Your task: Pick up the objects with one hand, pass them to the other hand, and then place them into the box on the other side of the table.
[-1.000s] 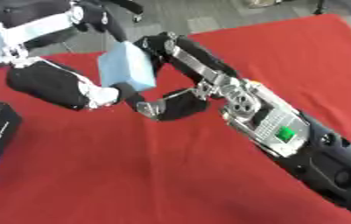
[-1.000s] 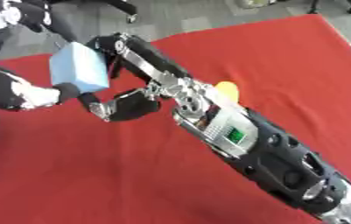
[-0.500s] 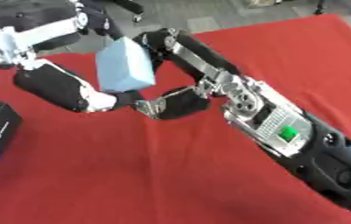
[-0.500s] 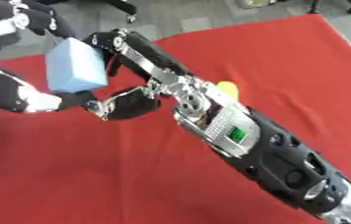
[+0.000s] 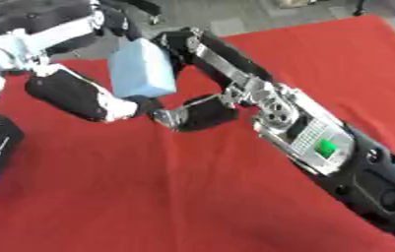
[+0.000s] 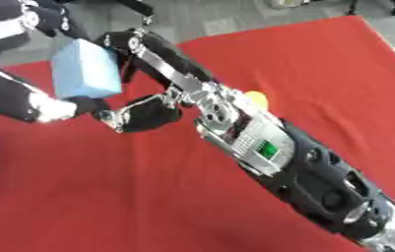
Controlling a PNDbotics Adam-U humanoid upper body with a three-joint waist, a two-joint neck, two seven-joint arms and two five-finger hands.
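Observation:
A light blue block (image 5: 142, 69) hangs above the red table (image 5: 148, 197), held between both hands. My left hand (image 5: 73, 93) comes in from the upper left and wraps the block's left side and top. From the lower right, my right hand (image 5: 202, 112) reaches it. Its fingers (image 5: 202, 49) lie along the block's right side and its thumb curls beneath. The block's lower edge shows just above the thumbs. A small yellow thing (image 6: 256, 98) lies on the cloth just behind my right wrist.
A black box (image 5: 0, 142) with a purple side stands at the table's left edge. Grey floor lies beyond the far edge of the red cloth. My right forearm (image 5: 330, 147) crosses the lower right of the table.
The blue block and both hands have stayed almost where they were, with only a slight drift upward.

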